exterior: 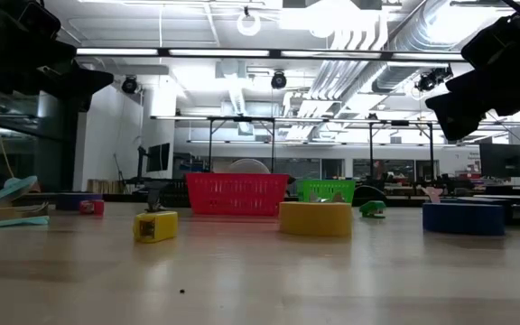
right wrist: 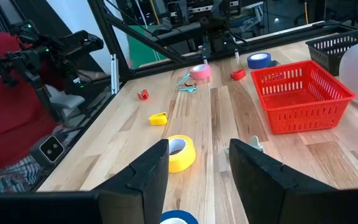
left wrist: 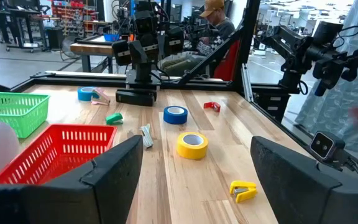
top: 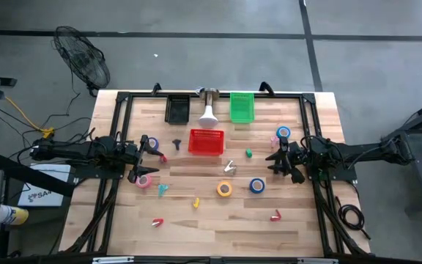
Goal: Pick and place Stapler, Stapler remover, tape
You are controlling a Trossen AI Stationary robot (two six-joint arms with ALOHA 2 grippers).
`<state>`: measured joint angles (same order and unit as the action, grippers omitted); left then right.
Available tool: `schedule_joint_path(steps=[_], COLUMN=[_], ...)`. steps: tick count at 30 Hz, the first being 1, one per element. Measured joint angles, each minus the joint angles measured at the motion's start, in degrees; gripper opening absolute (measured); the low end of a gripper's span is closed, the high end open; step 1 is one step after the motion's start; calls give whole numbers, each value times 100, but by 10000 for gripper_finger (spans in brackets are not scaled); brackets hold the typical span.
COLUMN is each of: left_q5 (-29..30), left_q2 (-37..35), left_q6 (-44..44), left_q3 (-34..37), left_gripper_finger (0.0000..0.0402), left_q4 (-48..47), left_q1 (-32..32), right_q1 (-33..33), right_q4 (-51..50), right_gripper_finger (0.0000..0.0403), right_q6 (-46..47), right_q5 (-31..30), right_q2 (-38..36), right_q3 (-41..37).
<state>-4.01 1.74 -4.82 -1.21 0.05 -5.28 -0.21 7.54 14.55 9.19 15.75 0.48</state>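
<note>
2 empty grippers, left [top: 143, 155] wide open, right [top: 278, 158] half-open, tape [top: 225, 189] between.

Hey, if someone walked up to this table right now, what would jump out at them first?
Probably the red basket at the table's middle, with a green basket behind it. Around them lie bright tape rolls: yellow, blue, pink. The left gripper and right gripper hover at either side, empty.
</note>
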Motion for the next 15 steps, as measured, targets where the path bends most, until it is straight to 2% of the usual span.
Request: schedule_joint_path(steps=[6,11,15], left_q5=[-1,-2,0], left_q2=[0,-1,0], left_q6=[0,0,0], left_q3=[-1,0,-1], left_gripper_finger=[293,293,293], left_q4=[0,-1,-1], left_q1=[0,-2,-2], right_q1=[-2,-17,-17], right_q4=[-1,1,1], right_gripper_finger=[160,160,160], right_q6=[-61,-1730,-2222], right_q5=[-2,-26,-26], right_q2=[0,0,-2], right_q3=[-1,1,1])
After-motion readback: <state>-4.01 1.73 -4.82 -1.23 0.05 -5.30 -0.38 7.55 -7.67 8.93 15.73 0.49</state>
